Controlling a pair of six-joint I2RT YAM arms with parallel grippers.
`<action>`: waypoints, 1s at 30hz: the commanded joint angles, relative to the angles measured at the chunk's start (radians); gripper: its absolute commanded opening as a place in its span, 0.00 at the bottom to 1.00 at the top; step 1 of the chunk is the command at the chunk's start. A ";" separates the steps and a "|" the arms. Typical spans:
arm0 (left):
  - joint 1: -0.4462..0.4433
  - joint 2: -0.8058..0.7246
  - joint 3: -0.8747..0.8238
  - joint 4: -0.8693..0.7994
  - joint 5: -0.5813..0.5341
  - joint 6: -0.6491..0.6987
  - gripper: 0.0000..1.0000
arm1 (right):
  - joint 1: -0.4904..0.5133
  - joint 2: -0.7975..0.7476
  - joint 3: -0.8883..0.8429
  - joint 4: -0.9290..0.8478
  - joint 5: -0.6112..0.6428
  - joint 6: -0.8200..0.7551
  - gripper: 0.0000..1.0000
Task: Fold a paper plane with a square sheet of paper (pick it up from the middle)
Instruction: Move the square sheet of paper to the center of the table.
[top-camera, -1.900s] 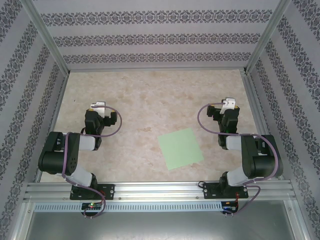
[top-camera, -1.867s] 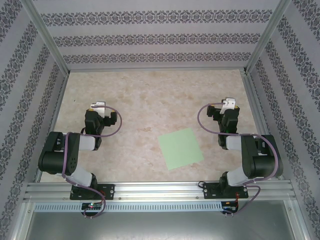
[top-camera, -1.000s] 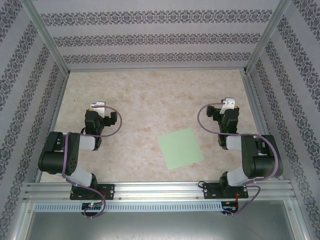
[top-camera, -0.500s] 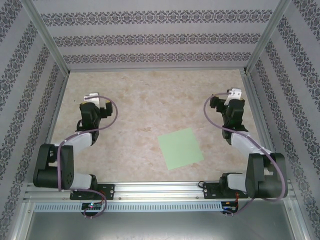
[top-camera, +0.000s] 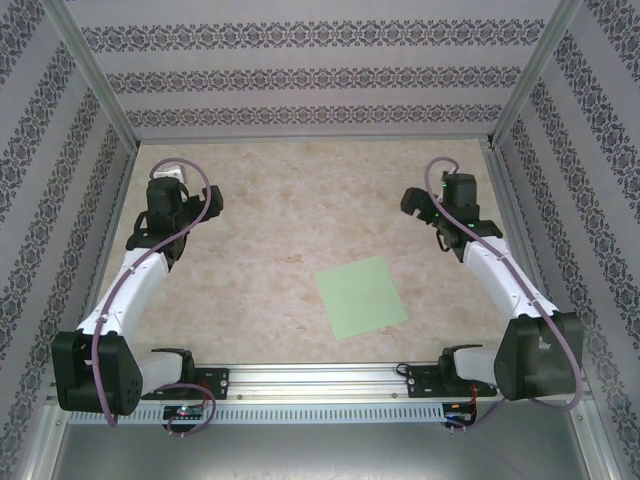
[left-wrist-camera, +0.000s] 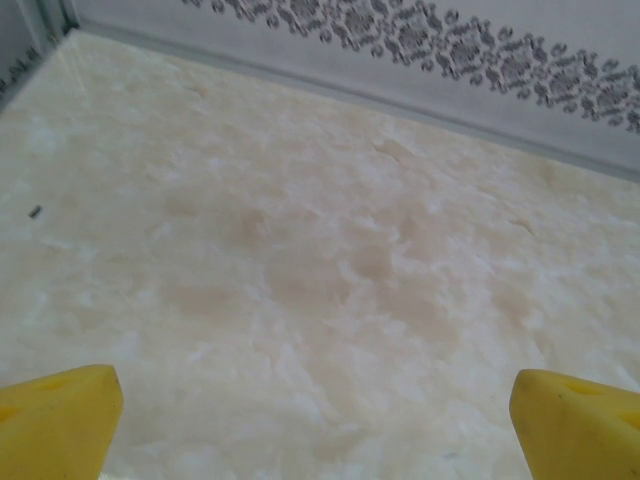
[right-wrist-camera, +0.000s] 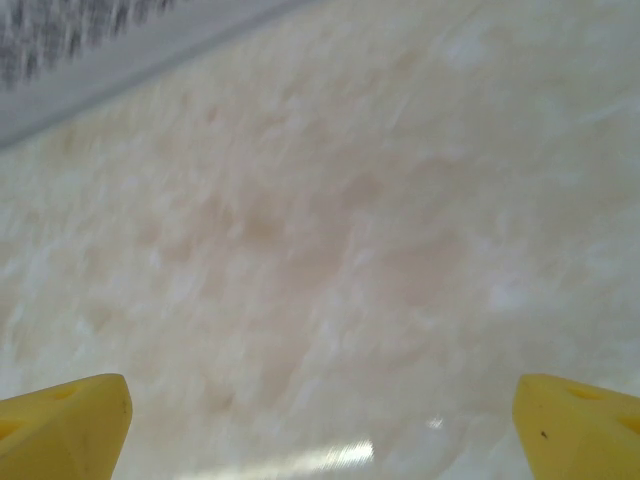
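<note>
Sq paper sheet (top-camera: 361, 297) flat on tbl (top-camera: 290, 190) | L claw (left-wrist-camera: 315, 400) open | R claw (right-wrist-camera: 320, 395) open

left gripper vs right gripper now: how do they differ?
Left gripper hangs over the table far left, well away from the square sheet of paper; right gripper hangs at right, nearer it. Left gripper's wrist view is sharp; right gripper's is blurred. Shared: both open, empty, neither touching the paper.
</note>
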 joint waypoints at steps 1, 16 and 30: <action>-0.012 0.000 0.040 -0.156 0.087 -0.043 1.00 | 0.108 -0.007 0.011 -0.158 -0.012 0.060 0.98; -0.012 0.023 0.044 -0.176 0.087 -0.036 1.00 | 0.582 0.189 -0.040 -0.216 0.118 0.226 0.98; -0.012 0.051 0.052 -0.177 0.109 -0.024 1.00 | 0.596 0.456 0.073 -0.183 0.105 0.191 0.98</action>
